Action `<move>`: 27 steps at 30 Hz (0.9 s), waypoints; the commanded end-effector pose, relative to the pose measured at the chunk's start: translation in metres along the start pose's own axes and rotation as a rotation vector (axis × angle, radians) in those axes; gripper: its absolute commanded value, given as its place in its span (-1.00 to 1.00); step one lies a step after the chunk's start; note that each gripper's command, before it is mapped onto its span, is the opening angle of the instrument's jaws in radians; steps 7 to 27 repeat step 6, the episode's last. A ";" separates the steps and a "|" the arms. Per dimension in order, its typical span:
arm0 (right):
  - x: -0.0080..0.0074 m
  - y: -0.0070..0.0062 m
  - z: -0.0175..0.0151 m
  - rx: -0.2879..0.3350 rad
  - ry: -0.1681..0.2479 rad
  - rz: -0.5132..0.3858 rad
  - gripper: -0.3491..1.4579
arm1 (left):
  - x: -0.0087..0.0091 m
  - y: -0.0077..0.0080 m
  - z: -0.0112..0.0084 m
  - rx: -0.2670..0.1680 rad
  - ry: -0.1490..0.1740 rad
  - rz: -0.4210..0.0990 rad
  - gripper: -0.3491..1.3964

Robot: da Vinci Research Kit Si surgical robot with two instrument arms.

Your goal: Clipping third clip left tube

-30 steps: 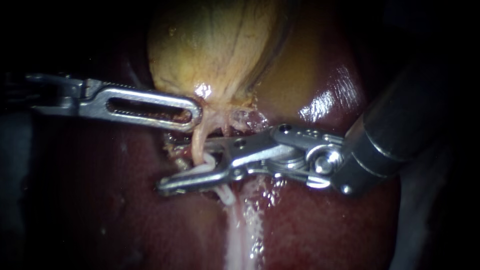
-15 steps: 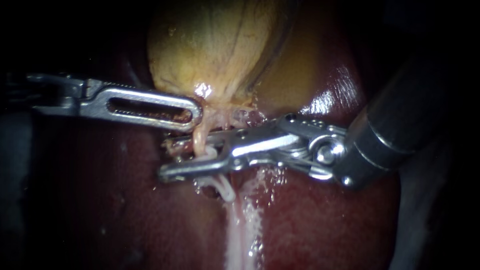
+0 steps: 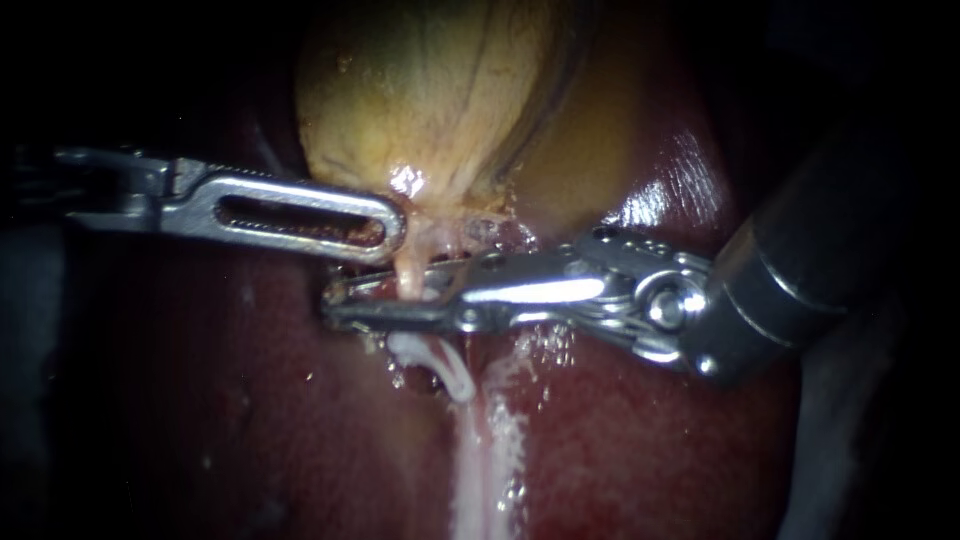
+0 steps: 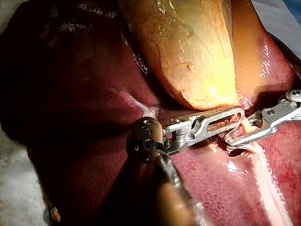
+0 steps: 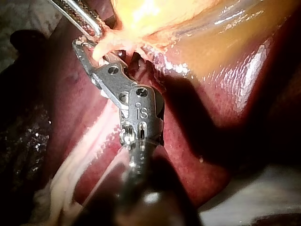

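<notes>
Tube (image 3: 408, 272) first: pale pink, dropping from the gallbladder's neck toward the near side, roughly mid-scene. Squarely between the jaws of the right instrument (image 3: 345, 308), reaching in from the right and lying nearly level across it. Jaws on the far and near sides of the tube, a clear gap still between them, so closing around it but not yet clamped.

Just nearer than those jaws, on the same tube: white clips (image 3: 450, 378). Looks like two, but hard to count for sure. Nearer again, a whitish strand (image 3: 480, 470) running down over the liver (image 3: 250, 420).

Left of the tube: left instrument (image 3: 390, 232), coming in from the left with its long slotted jaw lying flat and its tip right at the neck, at the top of the tube. Jaws together on the tissue there, gripping the gallbladder (image 3: 430, 100) at its narrow end, reddish tissue showing through the slot. Just far of the right instrument's jaws; can't tell if touching.

Same story from the left wrist camera: slotted jaws closed at the gallbladder's narrow end, tube just ahead of them, going into the right instrument's jaws. From the right wrist camera: tube between the jaws at the right instrument's tip, left instrument just beyond.

Gallbladder yellow-tan, filling the far middle. Dark red, wet liver all round.
</notes>
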 end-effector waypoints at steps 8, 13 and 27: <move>-0.0004 0.0003 0.0001 0.000 -0.004 -0.003 -1.00 | 0.0001 -0.0001 0.0001 0.000 0.000 0.000 -1.00; -0.0004 0.0003 0.0001 0.000 -0.004 -0.003 -1.00 | 0.0001 -0.0001 0.0001 0.000 0.000 0.000 -1.00; -0.0004 0.0003 0.0001 0.000 -0.004 -0.003 -1.00 | 0.0001 -0.0001 0.0001 0.000 0.000 0.000 -1.00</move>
